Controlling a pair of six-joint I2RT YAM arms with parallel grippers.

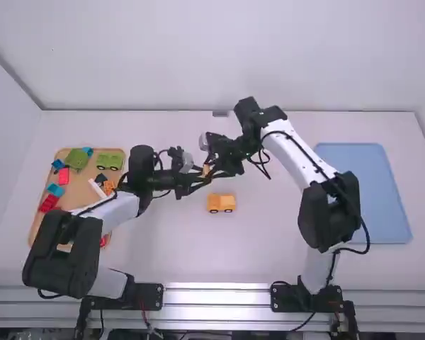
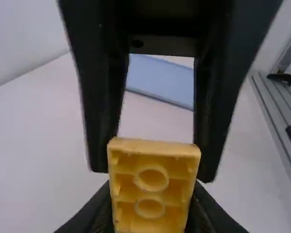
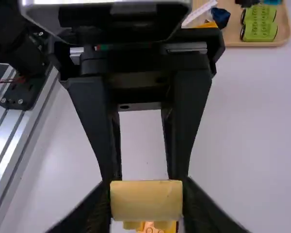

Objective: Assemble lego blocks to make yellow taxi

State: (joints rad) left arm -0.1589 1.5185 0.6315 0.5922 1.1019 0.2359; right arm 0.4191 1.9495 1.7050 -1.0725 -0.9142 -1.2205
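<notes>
In the high view my left gripper [image 1: 197, 181] and my right gripper [image 1: 219, 168] meet above the table around a small yellow block [image 1: 206, 170]. In the left wrist view, my left gripper [image 2: 151, 211] is shut on the yellow block [image 2: 153, 167], whose hollow face shows two round tubes; the right gripper's fingers flank its upper sides. In the right wrist view, my right gripper [image 3: 146, 208] is open at the block [image 3: 146, 200], with the left gripper's fingertips at its sides. A yellow-orange toy vehicle [image 1: 221, 203] sits on the table just below them.
A wooden tray [image 1: 85, 185] at the left holds green, red and blue blocks, partly behind the left arm. Two green blocks on a black-wheeled base [image 3: 259, 23] lie in it. A blue tray [image 1: 365, 191] lies at the right, beyond the right arm.
</notes>
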